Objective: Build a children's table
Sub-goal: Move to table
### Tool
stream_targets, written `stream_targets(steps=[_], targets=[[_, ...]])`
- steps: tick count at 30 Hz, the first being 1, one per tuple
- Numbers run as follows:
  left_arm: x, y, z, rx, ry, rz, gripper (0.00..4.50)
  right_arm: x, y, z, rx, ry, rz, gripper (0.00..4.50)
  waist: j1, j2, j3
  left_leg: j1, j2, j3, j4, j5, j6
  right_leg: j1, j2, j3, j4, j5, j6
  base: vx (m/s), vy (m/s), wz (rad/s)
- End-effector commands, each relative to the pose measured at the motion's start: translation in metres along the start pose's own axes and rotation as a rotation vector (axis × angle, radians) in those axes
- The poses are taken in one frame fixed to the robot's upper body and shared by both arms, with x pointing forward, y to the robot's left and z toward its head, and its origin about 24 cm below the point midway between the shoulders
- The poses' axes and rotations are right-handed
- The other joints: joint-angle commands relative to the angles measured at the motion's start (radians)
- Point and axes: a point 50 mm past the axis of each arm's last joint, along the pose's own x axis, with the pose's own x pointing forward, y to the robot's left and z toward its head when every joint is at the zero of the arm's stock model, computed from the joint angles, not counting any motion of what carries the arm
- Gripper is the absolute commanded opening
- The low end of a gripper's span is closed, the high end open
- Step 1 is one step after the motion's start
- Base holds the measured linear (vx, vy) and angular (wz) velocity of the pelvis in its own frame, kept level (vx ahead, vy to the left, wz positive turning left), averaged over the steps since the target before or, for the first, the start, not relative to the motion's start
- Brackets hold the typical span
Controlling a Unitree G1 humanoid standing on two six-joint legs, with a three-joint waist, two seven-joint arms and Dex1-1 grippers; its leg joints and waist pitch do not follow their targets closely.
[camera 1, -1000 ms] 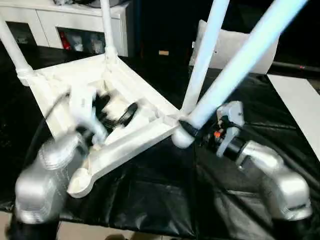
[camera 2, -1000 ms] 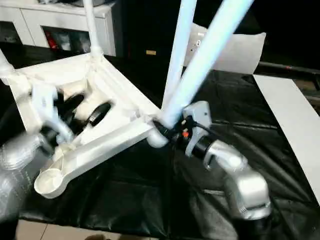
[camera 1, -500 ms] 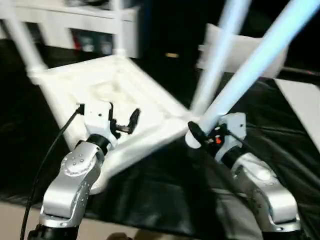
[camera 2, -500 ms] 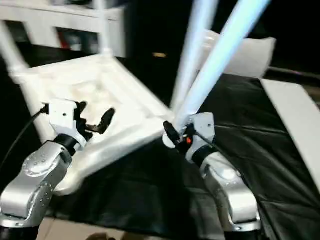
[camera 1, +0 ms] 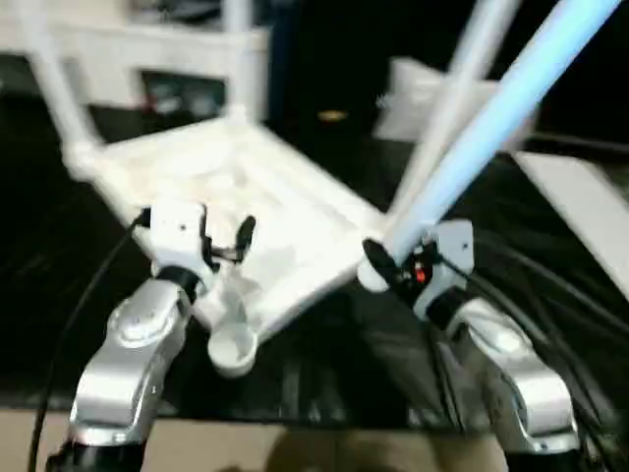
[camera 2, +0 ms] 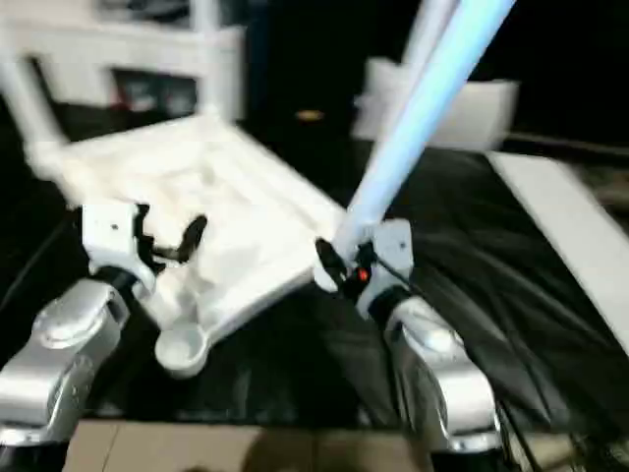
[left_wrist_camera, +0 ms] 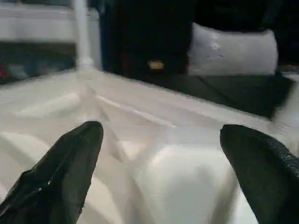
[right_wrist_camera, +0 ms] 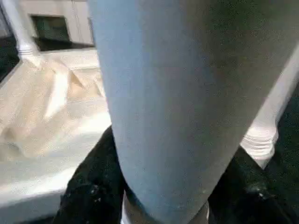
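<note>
Fourth-leg step: right gripper [camera 1: 385,267] jaws shut round loose leg [camera 1: 491,123]; left gripper [left_wrist_camera: 163,177] jaws wide, empty, top [camera 1: 236,187] between. Next: seat leg in free socket [camera 1: 232,349], twist.

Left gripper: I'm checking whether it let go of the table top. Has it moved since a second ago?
Yes. The left gripper, open, has drawn back over the table top, from its ribbed middle toward the empty near corner socket.

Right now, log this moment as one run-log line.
left gripper: open over tabletop | right gripper: shut on leg | near socket: empty
</note>
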Motion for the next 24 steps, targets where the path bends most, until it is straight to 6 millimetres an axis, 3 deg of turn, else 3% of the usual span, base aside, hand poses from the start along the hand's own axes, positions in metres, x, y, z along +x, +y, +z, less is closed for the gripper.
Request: stream_targets(steps=[1, 2, 3, 4, 5, 6, 7, 8, 9, 10, 11, 12, 13, 14, 15, 16, 17, 18, 19, 20, 21, 22, 23, 24], targets=[[0.000, 0.003, 0.001, 0.023, 0.002, 0.007, 4.50, -0.001, -0.001, 0.000, 0.004, -0.004, -0.011, 1.91, 0.021, 0.009, -0.028, -0.067, 0.028, -0.178, 0.028, 0.004, -0.034, 0.087, -0.215, 0.116, -0.242, -0.432, 0.082, 0.007, 0.112, -0.67], [0.000, 0.003, 0.001, 0.023, 0.002, 0.007, 4.50, -0.001, -0.001, 0.000, 0.004, -0.004, -0.011, 1.91, 0.021, 0.019, -0.028, -0.018, 0.068, -0.183, -0.020, -0.009, 0.000, 0.067, -0.207, 0.116, -0.243, -0.322, -0.073, -0.071, 0.157, -0.20], [0.000, 0.003, 0.001, 0.025, 0.003, 0.007, 4.50, -0.001, -0.001, 0.000, 0.003, -0.004, -0.012, 1.91, 0.015, 0.022, -0.027, -0.002, 0.077, -0.173, -0.064, 0.020, 0.019, 0.066, -0.174, 0.085, -0.243, -0.318, -0.126, -0.071, 0.157, -0.20], [0.000, 0.002, 0.001, 0.034, 0.005, 0.004, 4.50, -0.002, -0.001, -0.001, -0.001, 0.002, -0.013, 1.91, 0.014, 0.053, -0.044, 0.018, 0.109, -0.166, -0.160, 0.078, 0.097, 0.085, -0.123, 0.073, -0.226, -0.243, -0.196, -0.059, 0.191, 0.07], [0.000, 0.002, 0.001, 0.034, 0.006, 0.004, 4.50, -0.002, -0.001, -0.001, -0.002, 0.002, -0.013, 1.91, -0.034, 0.074, -0.053, 0.076, 0.131, -0.159, -0.221, 0.116, 0.214, 0.031, 0.002, 0.028, -0.139, -0.106, -0.170, -0.046, 0.222, 0.08], [0.000, 0.002, 0.001, 0.036, 0.006, 0.003, 4.50, -0.002, -0.001, -0.001, -0.004, 0.002, -0.011, 1.91, -0.055, 0.084, -0.054, 0.104, 0.134, -0.176, -0.234, 0.137, 0.295, 0.015, 0.031, 0.011, -0.105, -0.058, -0.143, -0.046, 0.222, 0.08], [0.000, 0.002, 0.000, 0.042, 0.011, -0.002, 4.50, -0.002, -0.001, -0.001, -0.003, 0.004, -0.011, 1.91, -0.066, 0.092, -0.054, 0.131, 0.141, -0.180, -0.242, 0.142, 0.416, -0.021, 0.046, 0.007, -0.070, -0.015, -0.098, -0.040, 0.210, 0.05], [0.000, 0.002, 0.000, 0.042, 0.011, -0.002, 4.50, -0.002, -0.001, -0.001, -0.003, 0.004, -0.011, 1.91, -0.068, 0.087, -0.041, 0.113, 0.148, -0.162, -0.270, 0.094, 0.459, -0.029, 0.051, 0.004, -0.042, 0.004, -0.055, -0.045, 0.185, 0.10], [-0.001, 0.001, 0.000, 0.046, 0.013, -0.007, 4.50, -0.002, -0.001, -0.001, -0.003, 0.004, -0.012, 1.91, -0.077, 0.072, -0.038, 0.106, 0.149, -0.164, -0.273, 0.079, 0.481, -0.024, 0.042, 0.012, -0.047, 0.021, -0.040, -0.045, 0.185, 0.10], [0.000, 0.001, -0.001, 0.049, 0.014, -0.010, 4.50, -0.002, -0.001, -0.001, -0.002, 0.005, -0.015, 1.91, -0.073, 0.050, -0.033, 0.084, 0.121, -0.143, -0.267, 0.022, 0.452, -0.005, -0.005, 0.046, -0.113, 0.022, -0.033, -0.053, 0.146, 0.07], [0.000, 0.001, -0.001, 0.050, 0.015, -0.011, 4.50, -0.002, -0.001, -0.001, -0.002, 0.005, -0.015, 1.91, -0.053, 0.025, -0.030, 0.064, 0.072, -0.098, -0.203, -0.149, 0.305, 0.014, -0.109, 0.129, -0.226, -0.163, -0.083, -0.051, 0.112, 0.06], [0.000, 0.001, -0.001, 0.050, 0.015, -0.012, 4.50, -0.002, -0.001, -0.001, -0.001, 0.005, -0.016, 1.91, -0.035, 0.017, -0.035, 0.038, 0.095, -0.122, -0.150, -0.160, 0.247, 0.058, -0.204, 0.187, -0.268, -0.278, -0.104, -0.051, 0.112, 0.06], [0.000, 0.001, -0.001, 0.054, 0.017, -0.019, 4.50, -0.001, -0.001, -0.001, 0.004, 0.003, -0.020, 1.91, -0.011, 0.034, -0.040, 0.007, 0.140, -0.173, -0.071, -0.113, 0.145, 0.079, -0.310, 0.244, -0.307, -0.402, -0.131, -0.061, 0.140, 0.02], [0.000, 0.000, -0.003, 0.059, 0.022, -0.024, 4.50, -0.002, -0.001, -0.001, 0.006, 0.002, -0.019, 1.91, -0.029, 0.035, -0.031, -0.021, 0.132, -0.194, -0.085, -0.072, 0.098, 0.095, -0.271, 0.200, -0.294, -0.421, -0.154, -0.063, 0.183, -0.23], [0.000, 0.000, -0.003, 0.060, 0.023, -0.025, 4.50, -0.002, -0.001, -0.001, 0.007, 0.002, -0.019, 1.91, -0.029, 0.048, -0.025, -0.001, 0.127, -0.191, -0.138, -0.065, 0.086, 0.078, -0.208, 0.157, -0.288, -0.439, -0.162, -0.063, 0.183, -0.23], [0.000, -0.002, -0.005, 0.085, 0.043, -0.039, 4.50, -0.002, 0.000, -0.001, 0.010, 0.001, -0.013, 1.91, -0.064, 0.079, -0.024, 0.054, 0.125, -0.172, -0.243, -0.185, 0.071, 0.020, -0.024, 0.077, -0.208, -0.340, -0.127, -0.051, 0.174, -0.10], [0.000, -0.002, -0.007, 0.097, 0.052, -0.043, 4.50, -0.003, 0.000, -0.001, 0.013, 0.001, -0.010, 1.91, -0.106, 0.098, -0.037, 0.079, 0.115, -0.194, -0.275, -0.228, 0.051, 0.005, 0.051, 0.056, -0.119, -0.080, -0.086, -0.063, 0.185, 0.09], [0.000, -0.002, -0.007, 0.097, 0.052, -0.043, 4.50, -0.003, 0.000, -0.001, 0.013, 0.001, -0.010, 1.91, -0.106, 0.102, -0.035, 0.078, 0.121, -0.196, -0.286, -0.259, 0.026, 0.002, 0.052, 0.054, -0.105, 0.004, -0.070, -0.063, 0.185, 0.09], [-0.001, -0.004, -0.009, 0.114, 0.066, -0.052, 4.50, -0.003, 0.002, -0.002, 0.022, 0.004, -0.001, 1.91, -0.103, 0.104, -0.032, 0.076, 0.121, -0.187, -0.302, -0.303, -0.004, -0.001, 0.055, 0.049, -0.099, 0.058, -0.049, -0.076, 0.174, 0.03], [-0.001, -0.003, -0.010, 0.112, 0.069, -0.040, 4.50, -0.003, 0.002, -0.003, 0.021, 0.011, 0.003, 1.91, -0.107, 0.082, -0.030, 0.065, 0.130, -0.194, -0.303, -0.423, -0.065, 0.027, 0.008, 0.068, -0.148, 0.128, -0.023, -0.071, 0.105, 0.06], [-0.001, -0.002, -0.010, 0.108, 0.070, -0.032, 4.50, -0.003, 0.003, -0.004, 0.020, 0.017, 0.005, 1.91, -0.098, 0.086, -0.023, 0.064, 0.123, -0.184, -0.303, -0.490, -0.103, 0.020, -0.003, 0.080, -0.164, 0.080, -0.019, -0.071, 0.105, 0.06], [-0.001, -0.002, -0.010, 0.108, 0.070, -0.032, 4.50, -0.003, 0.003, -0.004, 0.020, 0.017, 0.005, 1.91, -0.105, 0.068, -0.016, 0.066, 0.109, -0.173, -0.294, -0.597, -0.120, 0.017, -0.017, 0.098, -0.198, -0.105, -0.007, -0.061, 0.057, 0.06], [-0.001, -0.003, -0.010, 0.108, 0.069, -0.040, 4.50, -0.003, 0.003, -0.004, 0.019, 0.019, 0.006, 1.91, -0.104, 0.065, -0.010, 0.071, 0.104, -0.172, -0.286, -0.672, -0.121, 0.009, -0.031, 0.105, -0.224, -0.293, 0.002, 0.000, 0.000, 0.00], [-0.001, -0.003, -0.011, 0.108, 0.071, -0.047, 4.50, -0.003, 0.003, -0.004, 0.017, 0.021, 0.007, 1.91, -0.105, 0.063, -0.012, 0.073, 0.103, -0.175, -0.280, -0.688, -0.112, 0.011, -0.039, 0.106, -0.234, -0.360, 0.007, 0.000, 0.000, 0.00]])
